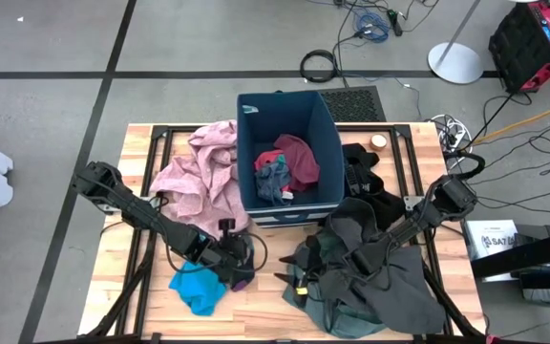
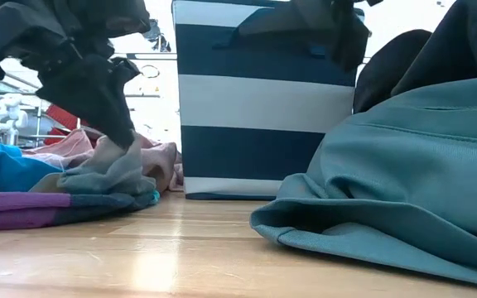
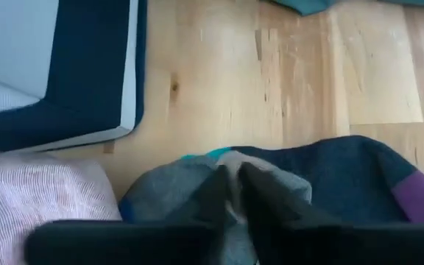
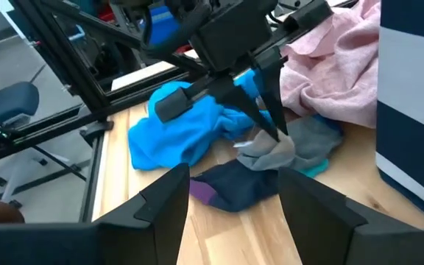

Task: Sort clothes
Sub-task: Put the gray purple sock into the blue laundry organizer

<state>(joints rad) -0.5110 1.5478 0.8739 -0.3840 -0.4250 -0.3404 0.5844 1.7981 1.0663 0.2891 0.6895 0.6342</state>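
Sorting scene, taken with the navy-blue striped bin [image 1: 289, 153] as landmark. Left of the bin's front corner, the left end effector [image 4: 277, 134] had its two fingers pinched shut on a raised fold of a grey sock [image 4: 282, 151], which lay on a dark navy piece with a purple patch [image 4: 230, 188]. The left wrist view confirmed the closed fingers [image 3: 219, 195] biting the grey knit. Just beyond this pair, farther from the bin, lay the bright-blue piece [image 1: 199, 290]; against the bin's left wall we saw the large dusty-pink garment [image 1: 199, 172]. Inside the bin were red [image 1: 299, 158] and blue-grey [image 1: 273, 180] pieces. In front of the bin and to its right, the grey-green garment [image 1: 370, 277] was heaped on the wooden surface [image 1: 256, 306] with dark grey cloth over it, and black cloth [image 1: 366, 177] lay at the bin's right wall. The right end effector [image 4: 234, 199] hovered near that heap with its fingers spread apart, holding nothing.

We judged all pieces light, limp and non-fragile. The sock would likely drape and could drag the navy piece below, so a pinch at a raised crease, clear of the underlying layer, seemed best. The grey-green garment looked bulky; a thick fold near its middle would probably limit trailing.
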